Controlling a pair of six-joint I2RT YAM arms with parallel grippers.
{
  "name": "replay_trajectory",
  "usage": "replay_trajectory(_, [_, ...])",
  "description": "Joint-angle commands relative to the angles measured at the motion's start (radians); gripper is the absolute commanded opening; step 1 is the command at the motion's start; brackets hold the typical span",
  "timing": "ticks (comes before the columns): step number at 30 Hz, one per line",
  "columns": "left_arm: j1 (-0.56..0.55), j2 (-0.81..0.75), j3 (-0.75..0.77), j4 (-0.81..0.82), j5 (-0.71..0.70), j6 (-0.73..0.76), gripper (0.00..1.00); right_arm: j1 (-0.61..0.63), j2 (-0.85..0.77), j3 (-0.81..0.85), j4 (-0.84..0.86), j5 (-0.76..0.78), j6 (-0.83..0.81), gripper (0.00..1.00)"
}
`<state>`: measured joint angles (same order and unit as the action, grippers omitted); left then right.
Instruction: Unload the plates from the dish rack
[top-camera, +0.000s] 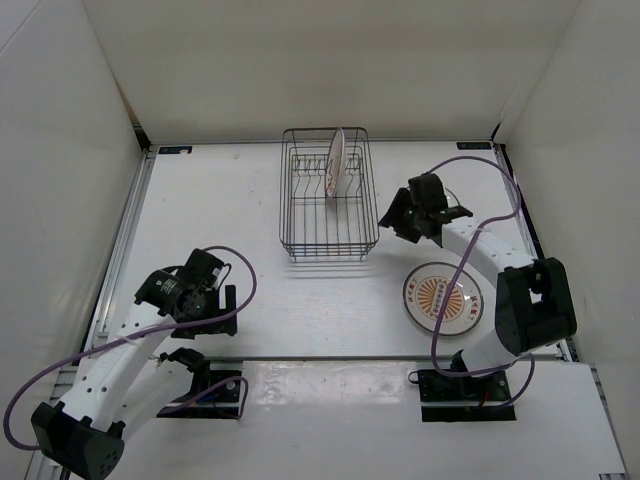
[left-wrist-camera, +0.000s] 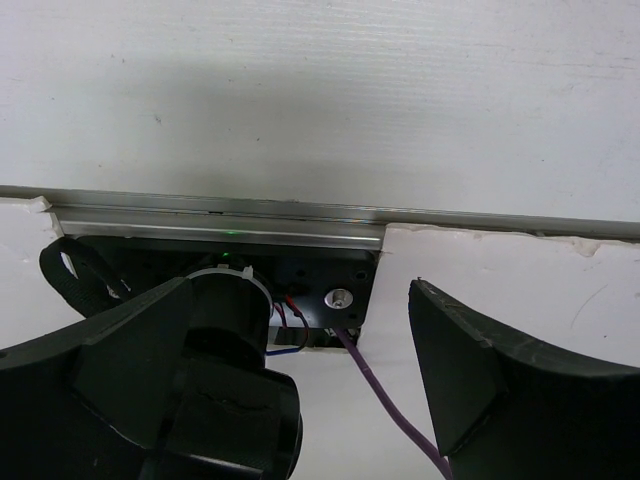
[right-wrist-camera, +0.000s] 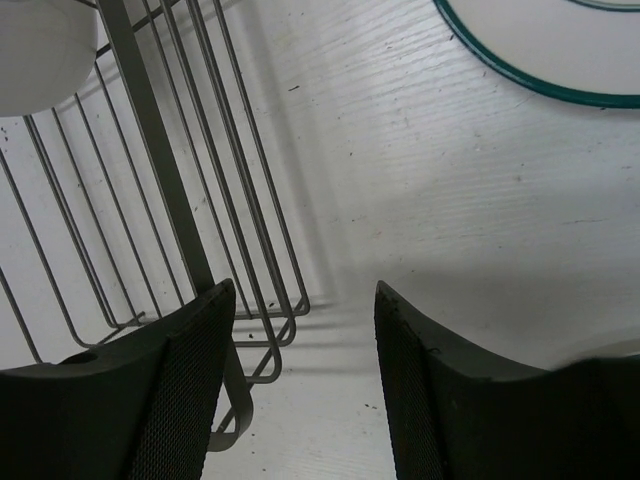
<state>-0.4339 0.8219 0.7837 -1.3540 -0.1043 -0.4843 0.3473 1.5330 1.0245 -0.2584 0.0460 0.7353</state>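
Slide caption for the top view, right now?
Right pincer open beside the rack; a plate upright inside, sunburst plate on the table.

The dish rack (top-camera: 326, 215) is bare metal wire on a matt, lightly scuffed table (top-camera: 240, 205).

A white table (top-camera: 250, 200) forms the floor of a boxed-in, white-panelled space. Behind the table rises a plain back wall (top-camera: 320, 60). A left wall (top-camera: 50, 150) and a right wall (top-camera: 590, 150) close in the table's two sides, leaning outward in the overhead view. An aluminium rail (top-camera: 125, 240) runs along the table's left edge, and a thin metal strip (top-camera: 330, 357) crosses its near edge, with a white board (top-camera: 330, 420) on the near side of that strip. A small bluish label (top-camera: 175, 150) sits at each back corner of the table. Up close, the tabletop shows fine grooves, specks and scuffs. The light is even and diffuse, leaving only soft grey shadows on the table.
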Motion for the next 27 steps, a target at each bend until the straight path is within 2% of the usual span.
replay_trajectory(1, [0.006, -0.003, 0.031, -0.007, -0.018, 0.003, 1.0, 0.033, -0.034, -0.004, -0.002, -0.011, 0.023, 0.61])
replay_trajectory(4, [0.006, -0.004, 0.029, -0.007, -0.015, -0.005, 1.0, 0.042, -0.069, -0.004, -0.036, 0.08, 0.018, 0.61])
replay_trajectory(7, [0.006, -0.007, 0.028, -0.017, -0.014, -0.004, 1.0, 0.038, -0.123, 0.048, -0.038, 0.243, -0.057, 0.67])
replay_trajectory(8, [0.006, -0.01, 0.031, -0.019, -0.015, -0.005, 1.0, 0.035, -0.125, 0.065, -0.01, 0.247, -0.083, 0.68])
replay_trajectory(9, [0.006, -0.013, 0.031, -0.023, -0.018, -0.005, 1.0, 0.036, -0.126, 0.151, 0.014, 0.244, -0.171, 0.68])
replay_trajectory(11, [0.004, -0.015, 0.029, -0.027, -0.018, -0.011, 1.0, 0.038, -0.088, 0.289, 0.021, 0.184, -0.218, 0.68])
replay_trajectory(13, [0.004, -0.01, 0.028, -0.017, -0.014, -0.01, 1.0, 0.053, 0.017, 0.443, -0.005, 0.113, -0.264, 0.68])
replay_trajectory(15, [0.004, -0.003, 0.023, -0.008, -0.011, -0.01, 1.0, 0.088, 0.099, 0.578, -0.001, 0.103, -0.301, 0.68])
replay_trajectory(16, [0.006, 0.0, 0.022, -0.005, -0.009, -0.008, 1.0, 0.096, 0.18, 0.689, -0.001, 0.106, -0.312, 0.68])
replay_trajectory(18, [0.006, 0.003, 0.019, 0.001, -0.012, -0.008, 1.0, 0.124, 0.246, 0.774, -0.049, 0.138, -0.348, 0.68])
replay_trajectory(19, [0.006, 0.003, 0.017, 0.003, -0.014, -0.01, 1.0, 0.151, 0.278, 0.918, -0.068, 0.143, -0.359, 0.68])
replay_trajectory(20, [0.006, -0.001, 0.02, -0.003, -0.02, -0.011, 1.0, 0.162, 0.386, 0.968, -0.126, 0.162, -0.384, 0.68])
replay_trajectory(21, [0.007, 0.003, 0.026, -0.004, -0.023, -0.01, 1.0, 0.17, 0.423, 1.011, -0.148, 0.17, -0.411, 0.68])
replay_trajectory(22, [0.007, 0.005, 0.029, -0.007, -0.026, -0.011, 1.0, 0.192, 0.49, 1.146, -0.169, 0.189, -0.431, 0.68])
replay_trajectory(24, [0.007, 0.009, 0.035, -0.019, -0.041, -0.014, 1.0, 0.209, 0.596, 1.227, -0.212, 0.219, -0.485, 0.69])
replay_trajectory(27, [0.004, 0.02, 0.052, -0.028, -0.054, 0.001, 1.0, 0.231, 0.644, 1.215, -0.209, 0.299, -0.498, 0.69])
